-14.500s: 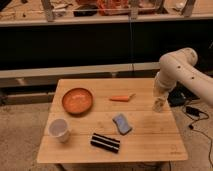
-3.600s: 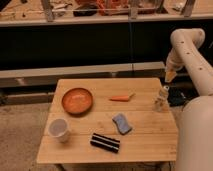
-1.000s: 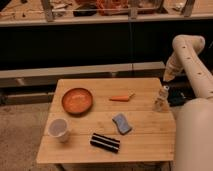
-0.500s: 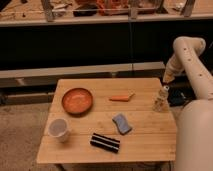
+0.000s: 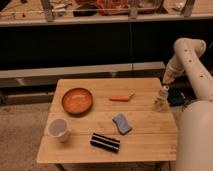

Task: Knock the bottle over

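The bottle (image 5: 161, 98), small, slim and pale, stands upright near the right edge of the wooden table (image 5: 145, 145). My gripper (image 5: 166, 81) hangs at the end of the white arm, just above and slightly right of the bottle's top. It is shut and holds nothing. I cannot tell whether it touches the bottle's cap.
On the table lie an orange bowl (image 5: 77, 101), a carrot (image 5: 121, 98), a white cup (image 5: 59, 129), a blue sponge (image 5: 121, 123) and a black striped packet (image 5: 105, 142). My white body (image 5: 197, 137) fills the right side. A dark shelf unit stands behind.
Over the last second the arm has hardly moved. It sits a little lower than a few seconds ago. The bottle has stayed upright in the same spot.
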Robot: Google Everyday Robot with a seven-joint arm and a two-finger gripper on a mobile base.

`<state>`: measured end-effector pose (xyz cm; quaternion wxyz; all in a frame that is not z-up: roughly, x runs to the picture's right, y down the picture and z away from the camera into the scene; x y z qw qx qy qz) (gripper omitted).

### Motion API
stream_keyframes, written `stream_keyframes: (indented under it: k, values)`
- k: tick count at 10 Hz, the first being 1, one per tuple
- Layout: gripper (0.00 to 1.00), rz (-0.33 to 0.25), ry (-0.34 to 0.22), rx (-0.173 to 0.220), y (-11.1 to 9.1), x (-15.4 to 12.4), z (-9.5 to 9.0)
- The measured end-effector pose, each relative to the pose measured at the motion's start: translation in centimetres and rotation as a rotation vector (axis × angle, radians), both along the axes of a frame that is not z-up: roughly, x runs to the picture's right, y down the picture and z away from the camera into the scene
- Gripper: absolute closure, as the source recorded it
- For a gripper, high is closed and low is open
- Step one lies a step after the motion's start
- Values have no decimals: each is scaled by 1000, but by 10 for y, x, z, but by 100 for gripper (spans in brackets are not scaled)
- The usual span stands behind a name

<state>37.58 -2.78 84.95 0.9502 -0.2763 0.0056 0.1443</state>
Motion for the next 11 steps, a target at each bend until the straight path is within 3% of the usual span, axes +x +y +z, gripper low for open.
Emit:
stream_keyframes:
  k: [11]
  values:
    - [100, -5, -31, -5, 10, 7, 9]
